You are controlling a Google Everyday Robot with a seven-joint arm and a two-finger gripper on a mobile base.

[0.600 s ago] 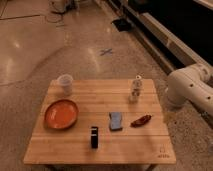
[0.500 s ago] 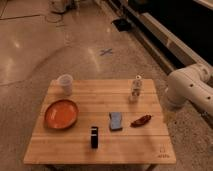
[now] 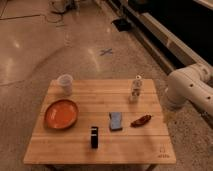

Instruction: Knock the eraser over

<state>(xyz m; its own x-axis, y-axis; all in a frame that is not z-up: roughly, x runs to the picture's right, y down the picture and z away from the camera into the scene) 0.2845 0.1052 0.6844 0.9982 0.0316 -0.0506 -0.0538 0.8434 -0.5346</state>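
The eraser is a small black block standing upright on the wooden table, near its front edge and right of the orange plate. A white arm segment reaches in from the right, beside the table's right edge. The gripper itself is in view, at the arm's end. Nothing touches the eraser.
A flat blue-grey pad lies just right of the eraser. A dark red chili-shaped item lies right of the pad. A white cup stands at the back left and a small pale bottle at the back right. Shiny floor surrounds the table.
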